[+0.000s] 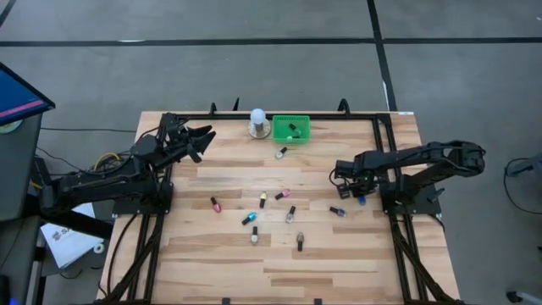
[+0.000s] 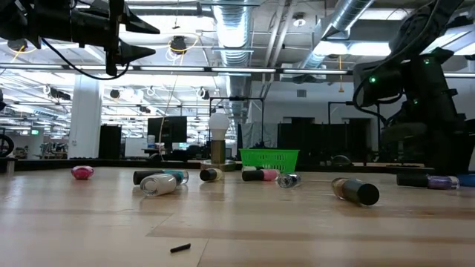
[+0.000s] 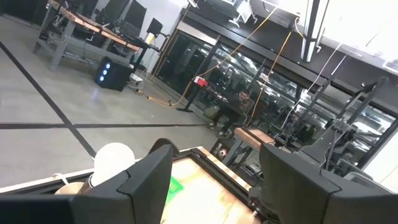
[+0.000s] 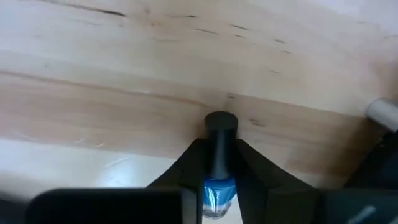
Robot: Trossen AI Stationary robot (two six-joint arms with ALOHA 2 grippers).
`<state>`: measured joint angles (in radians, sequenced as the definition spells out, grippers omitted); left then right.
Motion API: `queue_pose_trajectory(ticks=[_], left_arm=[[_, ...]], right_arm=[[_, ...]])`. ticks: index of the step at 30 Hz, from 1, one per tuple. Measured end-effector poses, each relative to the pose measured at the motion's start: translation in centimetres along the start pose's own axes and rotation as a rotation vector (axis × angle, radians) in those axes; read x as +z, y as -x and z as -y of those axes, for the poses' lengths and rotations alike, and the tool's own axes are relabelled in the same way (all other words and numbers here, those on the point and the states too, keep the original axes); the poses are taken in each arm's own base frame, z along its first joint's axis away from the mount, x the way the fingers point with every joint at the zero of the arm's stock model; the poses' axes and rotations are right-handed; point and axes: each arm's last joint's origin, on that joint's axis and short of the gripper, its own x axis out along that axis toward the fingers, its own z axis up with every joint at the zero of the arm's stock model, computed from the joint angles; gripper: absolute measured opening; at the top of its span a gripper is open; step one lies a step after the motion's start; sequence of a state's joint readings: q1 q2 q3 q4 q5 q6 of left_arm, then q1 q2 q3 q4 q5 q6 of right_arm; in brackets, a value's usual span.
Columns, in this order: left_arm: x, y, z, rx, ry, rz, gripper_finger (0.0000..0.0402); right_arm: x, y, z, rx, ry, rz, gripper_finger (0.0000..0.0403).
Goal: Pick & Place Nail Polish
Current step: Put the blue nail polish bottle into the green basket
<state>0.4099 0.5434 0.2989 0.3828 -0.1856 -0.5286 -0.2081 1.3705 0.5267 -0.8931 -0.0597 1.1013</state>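
My right tool [image 4: 219, 180] is clamped on a blue bottle [image 4: 218, 190], its dark cap [image 4: 220, 127] sticking out past the fingertips toward the counter [image 4: 124, 74]. From above, that tool [image 1: 349, 188] sits low over the right side of the counter, with the blue just showing at its tip [image 1: 361, 200].

The left tool [image 1: 201, 138] waits raised near the far left corner, its fingers spread and holding nothing.

The green tray [image 1: 290, 129] stands at the far edge beside the white dome [image 1: 257, 115], and it already holds at least one bottle. Other bottles lie loose mid-counter: one just in front of the tray [image 1: 281, 153], a pink one [image 1: 215, 204], another near my right tool [image 1: 338, 212], and several between them.

My worries, as I judge them:

- **Slip.** The fingers seem to pinch around the neck and shoulder, not the body. A round glass bottle held there could rotate or drop out during a quick swing.
- **Cap contact.** The cap looks very close to the wood. If I travel before lifting, it could drag and lever the bottle loose.
- **Route.** A low path to the tray passes near the loose bottle just in front of it and may knock it.
- **Drop-off.** The tray is small and close to the dome. A high release could bounce the bottle out.
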Motion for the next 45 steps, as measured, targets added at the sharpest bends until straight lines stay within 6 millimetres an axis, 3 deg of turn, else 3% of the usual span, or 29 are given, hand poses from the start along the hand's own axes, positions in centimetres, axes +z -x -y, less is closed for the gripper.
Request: queue_pose_trajectory(ticks=[5,10,13,19,25,30,33,39,45], left_arm=[[0.0,0.0,0.0,0.000,0.000,0.000,0.0239],[0.0,0.0,0.0,-0.003,0.002,-0.002,0.0239],[0.0,0.0,0.0,-0.003,0.003,-0.002,0.0239],[0.0,0.0,0.0,-0.003,0.003,-0.002,0.0239],[0.0,0.0,0.0,-0.003,0.003,-0.002,0.0239],[0.0,0.0,0.0,-0.002,0.003,-0.001,0.0239],[0.0,0.0,0.0,-0.003,0.003,-0.002,0.0239],[0.0,0.0,0.0,-0.003,0.003,-0.002,0.0239],[0.0,0.0,0.0,-0.003,0.002,-0.002,0.0239]], right_arm=[[0.7,1.5,-1.4,0.064,0.066,0.074,0.0049],[2.9,4.9,-3.4,0.221,0.137,0.206,0.0048],[5.1,7.9,-4.7,0.350,0.174,0.317,0.0048],[10.4,13.4,-7.0,0.400,0.313,0.465,0.0048],[16.6,16.7,-10.5,0.375,0.460,0.559,0.0048],[21.3,15.8,-12.8,0.297,0.526,0.504,0.0048],[23.0,14.4,-13.7,0.248,0.557,0.439,0.0048],[24.2,12.8,-14.5,0.166,0.580,0.398,0.0050],[24.3,13.5,-14.4,0.129,0.574,0.460,0.0146]])
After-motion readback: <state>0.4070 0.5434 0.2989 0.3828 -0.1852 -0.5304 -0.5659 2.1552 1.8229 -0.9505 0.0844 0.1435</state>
